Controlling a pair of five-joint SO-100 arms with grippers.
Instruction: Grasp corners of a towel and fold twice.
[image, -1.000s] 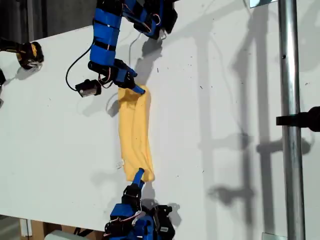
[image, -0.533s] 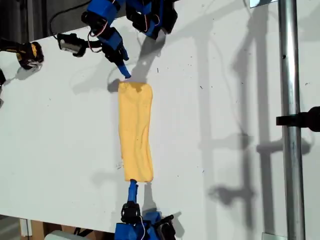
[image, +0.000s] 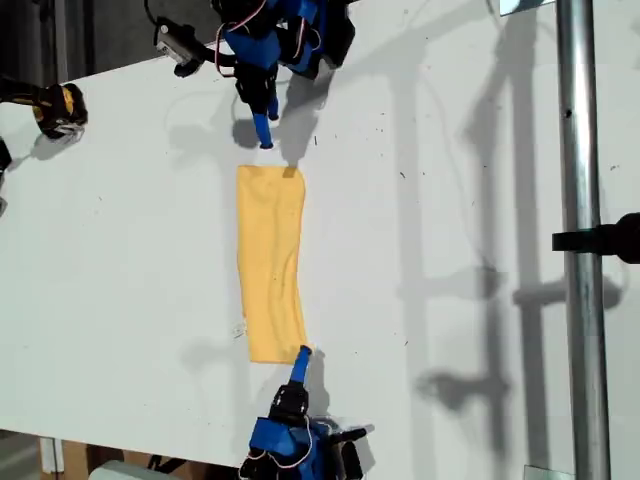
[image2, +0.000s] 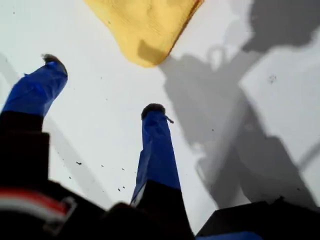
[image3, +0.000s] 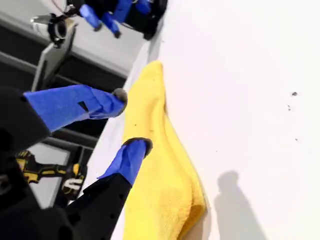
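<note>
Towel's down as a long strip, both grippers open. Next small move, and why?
Probably close my second gripper on the end of the towel beneath it. The towel lies flat in a long strip, so a fold looks left to do. That gripper's open jaws already sit over one short end, while my first gripper is open and clear of the other end.
</note>
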